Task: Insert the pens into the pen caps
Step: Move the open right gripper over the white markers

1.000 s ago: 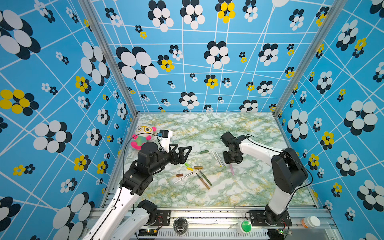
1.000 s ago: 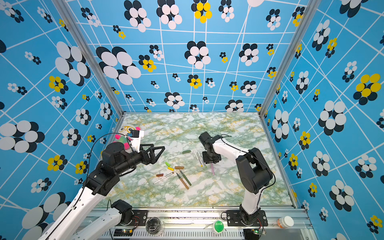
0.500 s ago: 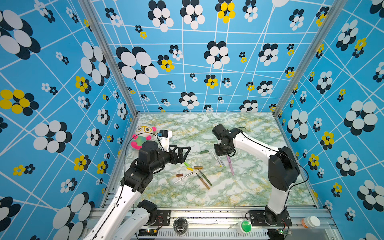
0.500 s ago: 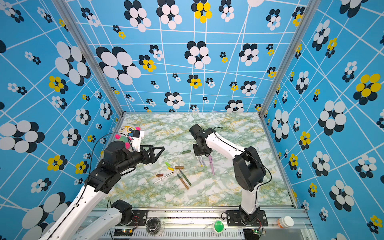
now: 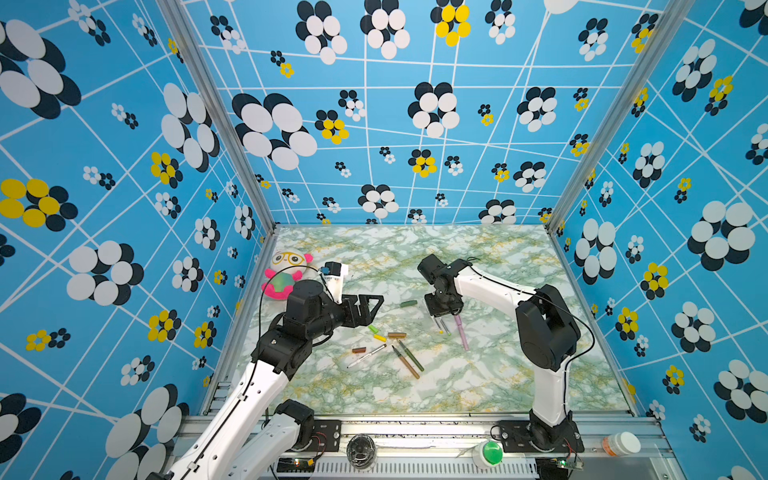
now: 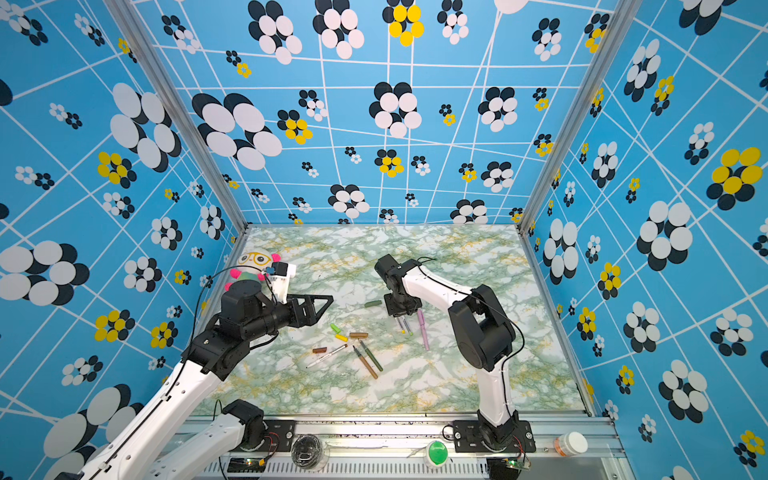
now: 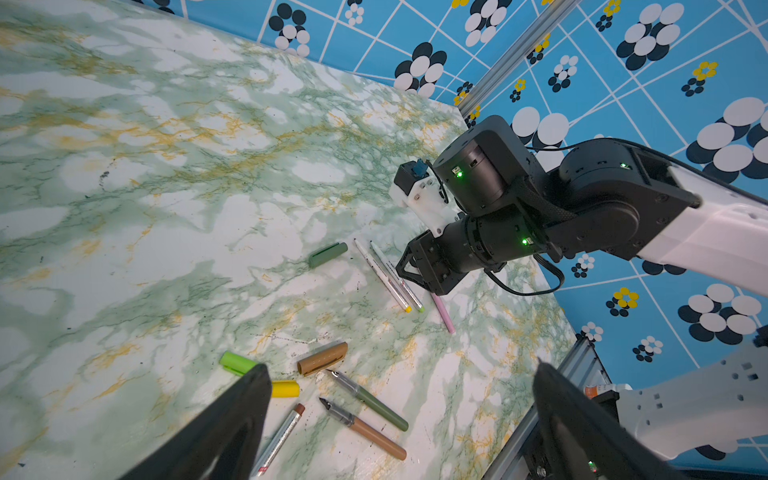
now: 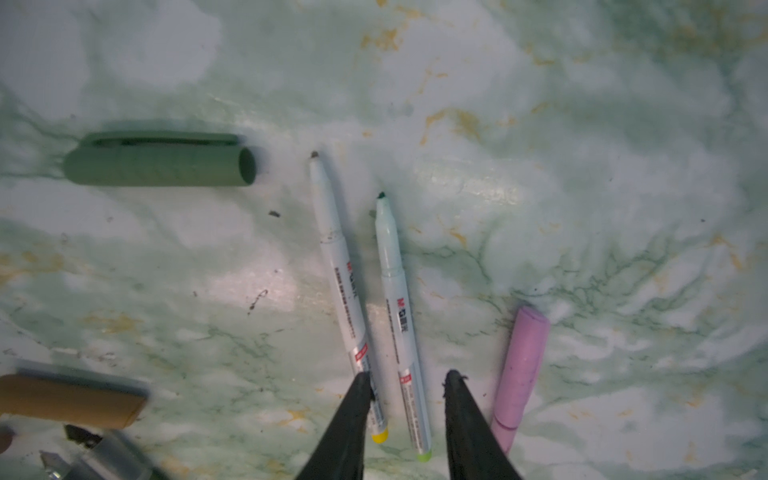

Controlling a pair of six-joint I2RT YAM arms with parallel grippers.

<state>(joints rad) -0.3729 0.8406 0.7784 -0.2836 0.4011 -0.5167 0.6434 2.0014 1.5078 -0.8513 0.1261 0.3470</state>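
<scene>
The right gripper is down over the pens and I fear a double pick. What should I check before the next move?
1. Opening of the right gripper: ok, its fingers stand apart.
2. One pen between them: ok, the green-ended white pen lies there.
3. Neighbour clear: not ok, the yellow-ended white pen runs under one finger.
4. The pink pen outside the fingers: ok.
5. The light green cap lying free: ok.
6. The left gripper open and empty: ok.
</scene>
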